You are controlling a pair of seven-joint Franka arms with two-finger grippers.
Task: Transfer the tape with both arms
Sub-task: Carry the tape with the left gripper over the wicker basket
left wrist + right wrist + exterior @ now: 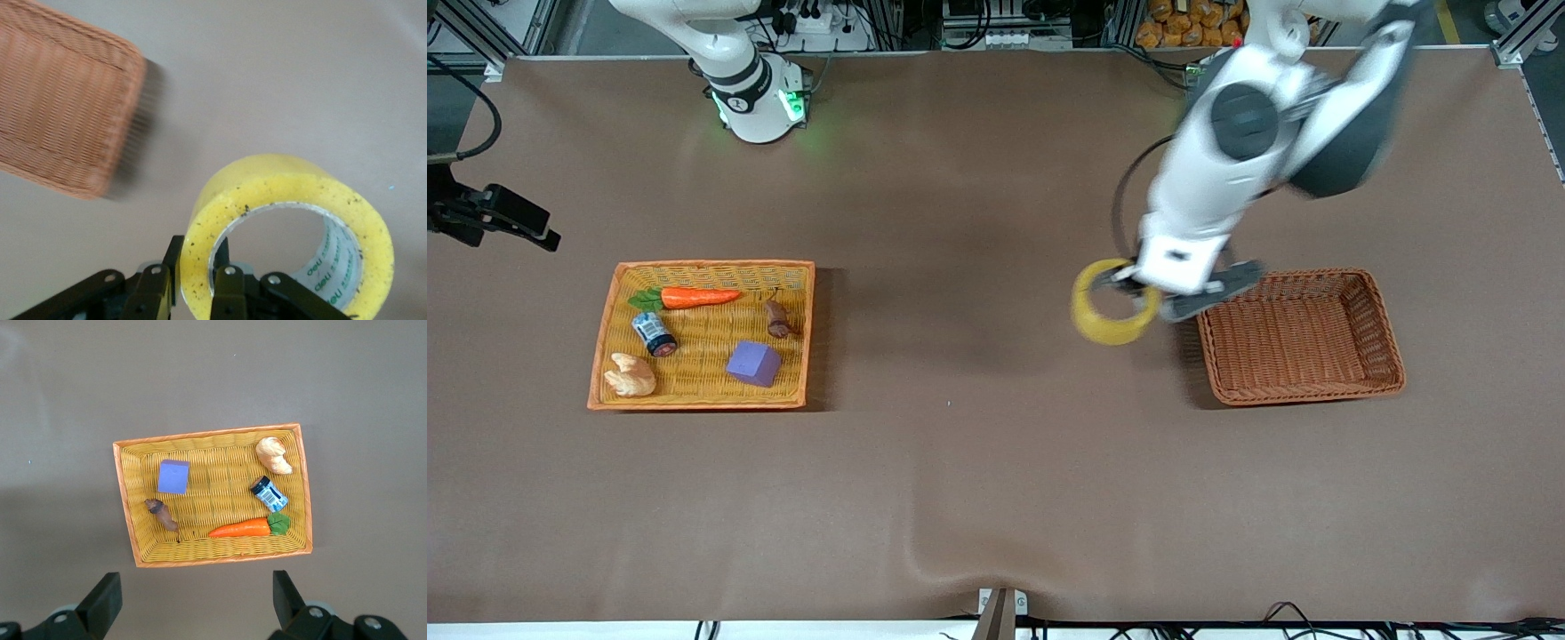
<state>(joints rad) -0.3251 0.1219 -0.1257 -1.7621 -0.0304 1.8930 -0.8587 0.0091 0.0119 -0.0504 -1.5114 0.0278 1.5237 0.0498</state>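
Note:
The tape (1112, 331) is a yellow ring-shaped roll with a pale core. My left gripper (1138, 289) is shut on its wall and holds it in the air over the bare table, just beside the brown wicker basket (1303, 391). In the left wrist view, one finger of the left gripper (198, 253) is inside the tape (280, 183) and one is outside. My right gripper (195, 587) is open and empty, high over the table beside the yellow tray (207, 437). It shows at the left edge of the front view.
The yellow tray (703, 264) toward the right arm's end holds a carrot (698, 297), a blue-labelled can (654, 333), a purple cube (753, 363), a pale bread-like piece (631, 375) and a small brown piece (778, 318). The brown basket (60, 100) has nothing in it.

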